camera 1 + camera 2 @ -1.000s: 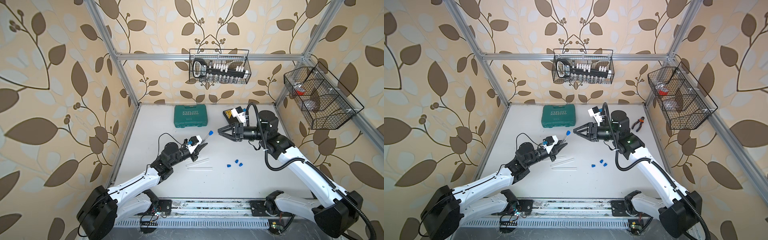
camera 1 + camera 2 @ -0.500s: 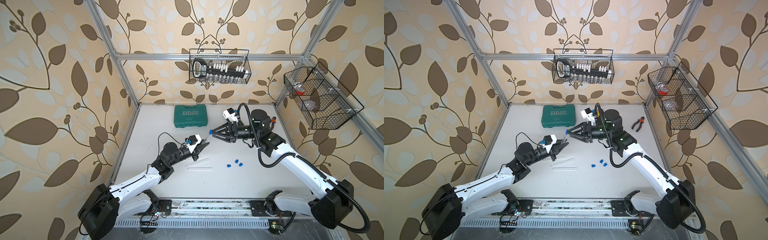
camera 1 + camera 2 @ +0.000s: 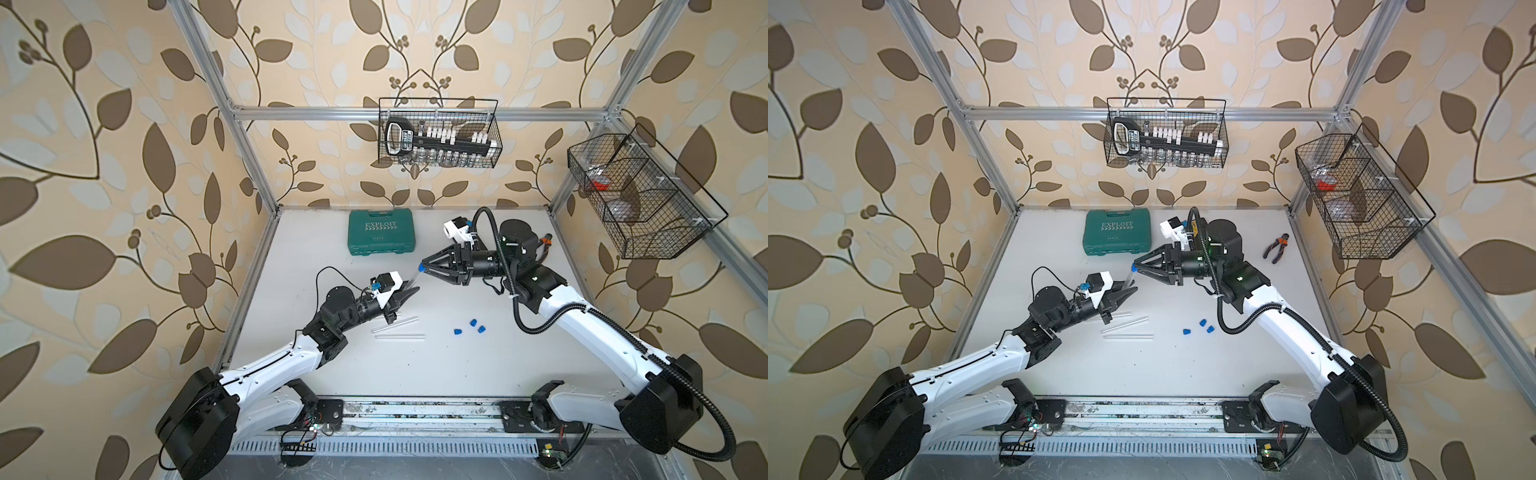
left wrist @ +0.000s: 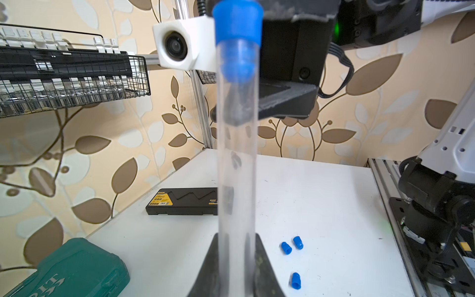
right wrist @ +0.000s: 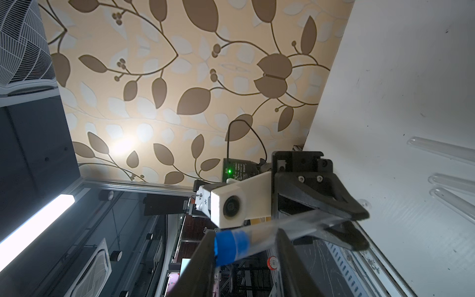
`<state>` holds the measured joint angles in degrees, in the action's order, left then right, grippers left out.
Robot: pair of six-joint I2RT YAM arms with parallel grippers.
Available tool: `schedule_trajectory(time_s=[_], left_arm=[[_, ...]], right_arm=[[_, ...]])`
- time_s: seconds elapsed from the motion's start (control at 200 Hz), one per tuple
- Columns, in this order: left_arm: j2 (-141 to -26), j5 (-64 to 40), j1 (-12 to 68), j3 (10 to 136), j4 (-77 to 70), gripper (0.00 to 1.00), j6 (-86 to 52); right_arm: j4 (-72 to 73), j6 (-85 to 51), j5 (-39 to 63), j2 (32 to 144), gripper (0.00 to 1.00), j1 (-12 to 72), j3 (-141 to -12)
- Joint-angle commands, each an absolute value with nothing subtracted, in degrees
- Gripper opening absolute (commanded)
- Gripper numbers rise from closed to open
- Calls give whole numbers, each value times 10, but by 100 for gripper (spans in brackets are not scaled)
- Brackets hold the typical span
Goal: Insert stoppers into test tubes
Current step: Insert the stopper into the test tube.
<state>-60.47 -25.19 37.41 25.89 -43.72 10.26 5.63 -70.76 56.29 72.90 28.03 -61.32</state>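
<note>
My left gripper [image 3: 409,293] [image 3: 1129,291] [image 4: 236,239] is shut on a clear test tube [image 4: 236,167] [image 5: 295,223], raised above the table and pointing at the right arm. A blue stopper [image 4: 237,38] [image 3: 420,269] [image 3: 1132,269] [image 5: 231,246] sits in its mouth. My right gripper [image 3: 422,266] [image 3: 1134,266] [image 5: 244,234] straddles that end; its fingers stand apart, one touching the stopper's end. Three loose stoppers [image 3: 473,322] [image 4: 285,248] lie on the table. Bare test tubes [image 3: 401,335] [image 3: 1129,335] [image 5: 452,180] lie below the left gripper.
A green tool case [image 3: 382,230] lies at the back of the table, with a flat black case [image 4: 182,204] beside it. Pliers [image 3: 1276,248] lie at the back right. Wire baskets hang on the back wall [image 3: 438,133] and the right wall [image 3: 640,195].
My right gripper has moved left to the tube's stoppered end, and its jaws have narrowed. The left arm has held the tube still.
</note>
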Motion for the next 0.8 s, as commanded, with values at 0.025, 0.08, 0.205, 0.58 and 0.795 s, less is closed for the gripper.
schedule_trajectory(time_s=[0.025,0.08,0.205,0.58,0.795], left_arm=[[-589,-267,372,270,-474,0,97],[-588,-266,372,271,-480,0,94],[-584,-267,371,282,-485,0,88],[-573,-255,372,306,-467,0,76],[-572,-194,371,337,-210,0,211]], right_arm=[[14,-676,555,739,35,286,-600],[10,-674,553,742,34,286,-594],[9,-669,548,745,33,286,-572],[39,-677,540,740,30,287,-547],[162,-730,515,667,50,239,-566]])
